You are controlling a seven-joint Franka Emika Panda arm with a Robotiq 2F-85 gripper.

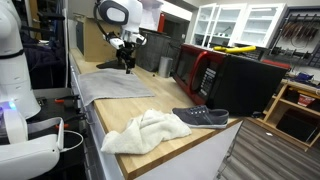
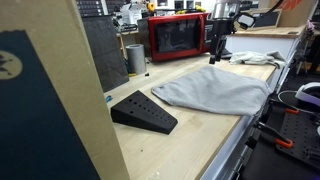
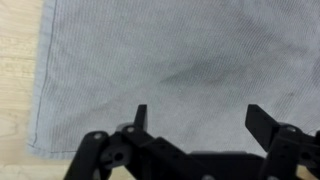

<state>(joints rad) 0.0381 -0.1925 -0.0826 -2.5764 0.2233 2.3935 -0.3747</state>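
Note:
A grey cloth (image 1: 118,84) lies spread flat on the wooden counter (image 1: 160,108); it also shows in an exterior view (image 2: 215,92) and fills the wrist view (image 3: 170,60). My gripper (image 1: 128,66) hangs just above the cloth's far end, also seen in an exterior view (image 2: 216,55). In the wrist view the gripper (image 3: 200,118) is open and empty, fingers spread wide over the cloth near its edge. A crumpled white towel (image 1: 145,131) lies at the near end of the counter. A dark shoe (image 1: 201,116) sits beside the towel.
A red microwave (image 2: 178,37) stands at the back of the counter. A black wedge-shaped object (image 2: 143,111) sits on the counter. A metal cup (image 2: 135,58) stands next to the microwave. The microwave's black body (image 1: 240,78) stands on the counter.

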